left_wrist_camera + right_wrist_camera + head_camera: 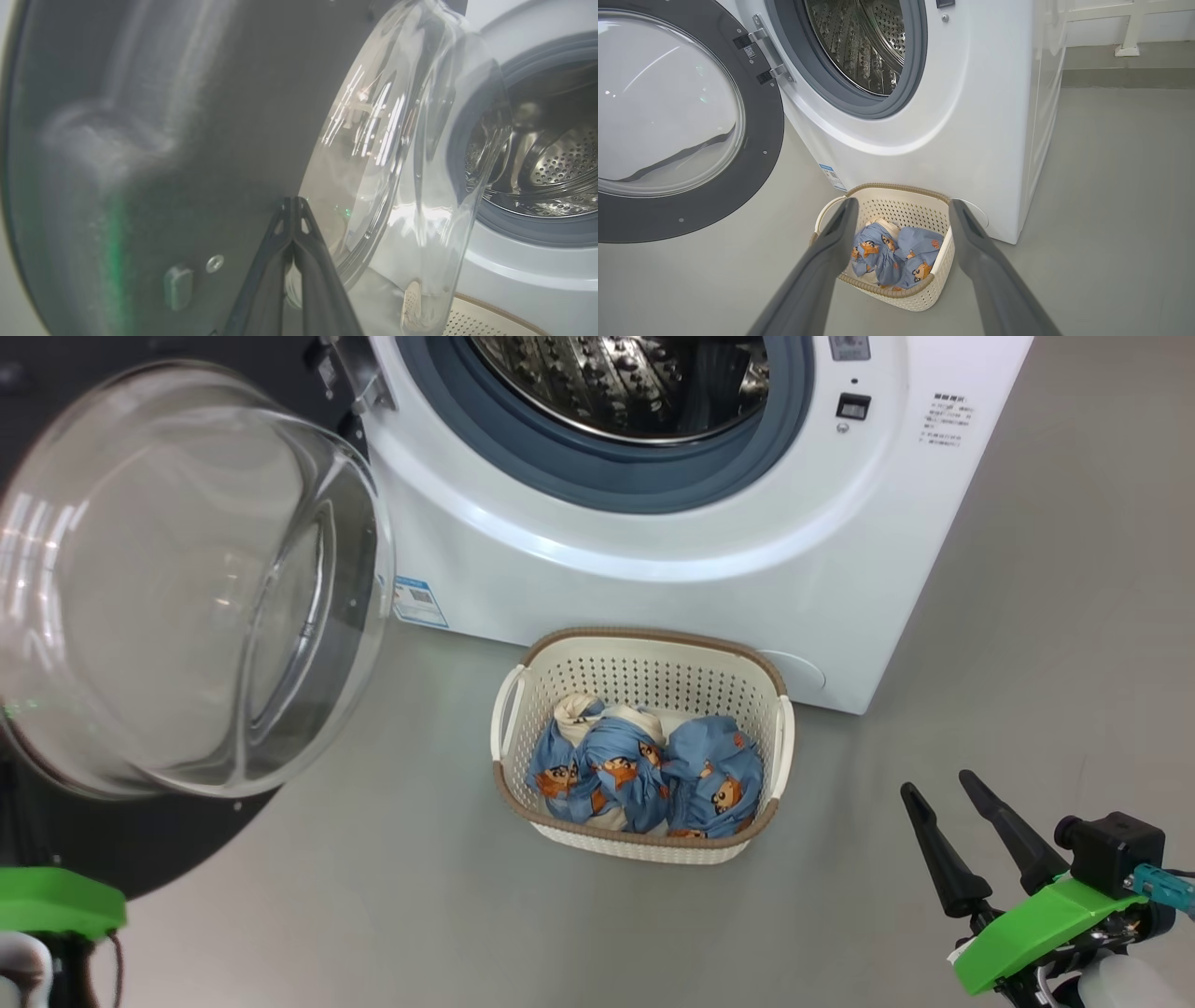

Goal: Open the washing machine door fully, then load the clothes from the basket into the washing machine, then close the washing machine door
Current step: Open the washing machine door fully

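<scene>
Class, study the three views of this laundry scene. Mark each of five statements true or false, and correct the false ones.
1. The washing machine door stands open. True.
2. The clothes lie inside the drum. False: they lie in the basket.
3. The right gripper has its fingers spread apart and holds nothing. True.
4. The left gripper is open. False: its fingers are pressed together, close to the door's inner face.
5. The basket stands on top of the washing machine. False: it stands on the floor in front of the machine.
</scene>
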